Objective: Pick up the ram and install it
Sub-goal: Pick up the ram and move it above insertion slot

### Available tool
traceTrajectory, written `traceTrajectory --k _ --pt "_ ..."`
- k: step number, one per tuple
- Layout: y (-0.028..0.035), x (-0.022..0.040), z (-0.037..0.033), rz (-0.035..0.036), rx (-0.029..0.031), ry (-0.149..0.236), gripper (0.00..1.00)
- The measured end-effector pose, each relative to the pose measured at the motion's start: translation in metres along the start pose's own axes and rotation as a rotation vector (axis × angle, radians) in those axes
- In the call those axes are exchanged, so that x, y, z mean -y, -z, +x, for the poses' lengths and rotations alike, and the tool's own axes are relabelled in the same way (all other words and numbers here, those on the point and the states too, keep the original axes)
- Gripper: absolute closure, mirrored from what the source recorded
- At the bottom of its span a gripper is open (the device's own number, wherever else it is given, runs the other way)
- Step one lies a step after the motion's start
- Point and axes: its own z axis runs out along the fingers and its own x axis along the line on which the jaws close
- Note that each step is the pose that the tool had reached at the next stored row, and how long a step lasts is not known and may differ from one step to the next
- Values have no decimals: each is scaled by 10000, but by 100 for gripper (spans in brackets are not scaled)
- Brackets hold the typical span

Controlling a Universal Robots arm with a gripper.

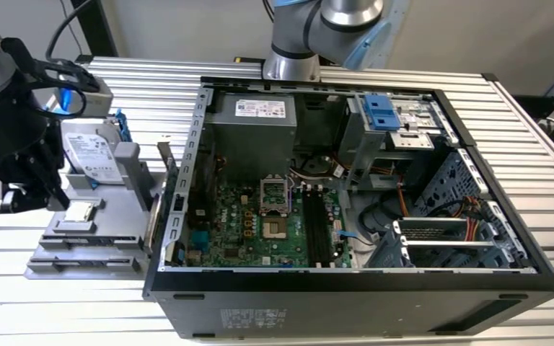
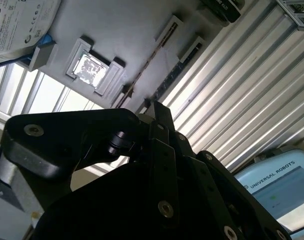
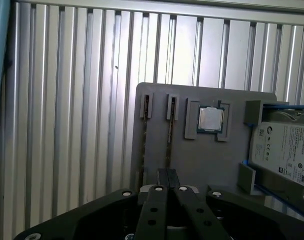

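Ram (image 3: 168, 142) stands slotted on edge in the tray (image 3: 202, 160), unpicked; the gripper (image 3: 167, 176) hovers near it, fingers (image 3: 162, 178) pressed together, empty. Picking calls for parting them astride the thin edge.

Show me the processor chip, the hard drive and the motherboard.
processor chip (image 3: 211, 120): first wrist view, silver lid's centre.
hard drive (image 3: 284, 150): first wrist view, white label.
motherboard (image 1: 234, 231): exterior view, green surface.

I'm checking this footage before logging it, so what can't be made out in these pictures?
The ram: edge-on in the gray holder in the first wrist view, chips unseen; its near end is hidden behind the gripper.
Hard drive: cut off by that picture's edge.
Motherboard memory slots, exterior view: too small to judge empty or filled.
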Motion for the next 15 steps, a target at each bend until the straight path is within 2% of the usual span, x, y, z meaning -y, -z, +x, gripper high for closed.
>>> traceTrajectory --k 15 --pt "-41 2 1 1 1 0 100"
